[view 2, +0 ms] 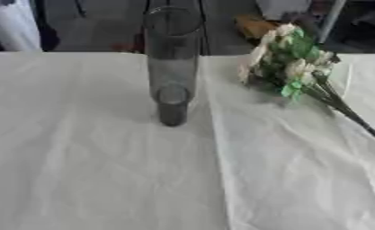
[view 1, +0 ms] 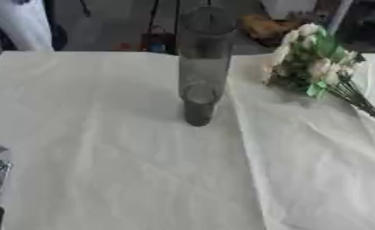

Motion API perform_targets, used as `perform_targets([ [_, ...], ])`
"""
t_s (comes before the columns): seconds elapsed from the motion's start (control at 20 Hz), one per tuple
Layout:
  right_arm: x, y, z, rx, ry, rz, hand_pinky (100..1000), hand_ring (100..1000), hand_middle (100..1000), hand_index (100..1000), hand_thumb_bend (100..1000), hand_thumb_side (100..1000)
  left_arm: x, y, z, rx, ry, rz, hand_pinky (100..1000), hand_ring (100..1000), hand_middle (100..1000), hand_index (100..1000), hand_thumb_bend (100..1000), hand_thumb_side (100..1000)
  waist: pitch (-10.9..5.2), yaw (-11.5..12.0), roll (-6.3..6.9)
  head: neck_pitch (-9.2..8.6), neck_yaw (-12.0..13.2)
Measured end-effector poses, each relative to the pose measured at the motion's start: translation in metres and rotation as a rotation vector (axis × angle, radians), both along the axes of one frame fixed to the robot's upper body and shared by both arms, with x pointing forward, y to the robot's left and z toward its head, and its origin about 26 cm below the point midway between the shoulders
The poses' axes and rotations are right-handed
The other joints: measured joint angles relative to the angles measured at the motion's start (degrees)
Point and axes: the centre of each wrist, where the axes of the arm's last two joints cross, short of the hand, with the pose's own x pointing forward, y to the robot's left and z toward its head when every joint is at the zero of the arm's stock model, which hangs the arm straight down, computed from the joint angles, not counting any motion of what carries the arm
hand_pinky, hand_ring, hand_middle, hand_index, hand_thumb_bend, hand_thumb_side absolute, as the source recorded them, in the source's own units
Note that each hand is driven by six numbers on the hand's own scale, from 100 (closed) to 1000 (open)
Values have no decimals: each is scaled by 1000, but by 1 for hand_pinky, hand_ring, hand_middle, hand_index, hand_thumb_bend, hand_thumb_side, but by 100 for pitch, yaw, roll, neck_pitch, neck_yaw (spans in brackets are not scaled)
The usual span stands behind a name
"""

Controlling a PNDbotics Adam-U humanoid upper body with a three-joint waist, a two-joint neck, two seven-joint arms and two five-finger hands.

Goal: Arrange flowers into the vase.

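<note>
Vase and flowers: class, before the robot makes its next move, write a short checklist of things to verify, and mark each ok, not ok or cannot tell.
1. Vase upright on the white cloth: ok.
2. Vase mouth unobstructed, nothing in it yet: ok.
3. Flowers lying on the cloth, right of the vase and apart from it: ok.
4. Stems pointing toward the right edge, reachable by the right hand: cannot tell, since that hand is out of view.
5. Left hand ready: cannot tell; only a dark shape shows at the lower left edge.
</note>
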Motion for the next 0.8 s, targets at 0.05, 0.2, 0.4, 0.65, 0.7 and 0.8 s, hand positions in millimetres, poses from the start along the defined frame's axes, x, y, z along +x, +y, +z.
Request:
perform_targets([
  [0.05, 0, 1, 1, 4, 16, -6, 937, 1000, 1000, 1000, 100, 374, 0, 0, 0, 0, 0, 0, 753, 795, 865, 884, 100, 684, 0, 1, 5, 2, -46],
  [0.2, 0, 4, 6, 22, 60, -25, 938, 1000, 1000, 1000, 100, 363, 0, 0, 0, 2, 1, -1, 753, 795, 865, 883, 100, 684, -2, 12, 8, 4, -134],
  [0.4, 2, 9, 14, 45, 114, -47, 939, 1000, 1000, 1000, 121, 371, 0, -1, 0, 5, 2, -6, 753, 795, 865, 883, 100, 684, -7, 27, 7, 16, -172],
  [0.65, 5, 11, 21, 88, 192, -71, 936, 1000, 1000, 1000, 184, 351, 0, -2, -1, 9, 7, -14, 753, 795, 865, 883, 100, 686, -9, 43, -24, 49, -223],
  [0.7, 7, 10, 22, 97, 207, -77, 936, 1000, 1000, 1000, 190, 349, 0, -2, -1, 10, 8, -15, 753, 795, 865, 883, 100, 686, -9, 47, -31, 50, -233],
  [0.8, 9, 8, 24, 115, 235, -84, 934, 1000, 1000, 1000, 183, 332, 0, -3, -1, 13, 11, -19, 753, 795, 865, 880, 100, 686, -9, 61, -40, 52, -250],
])
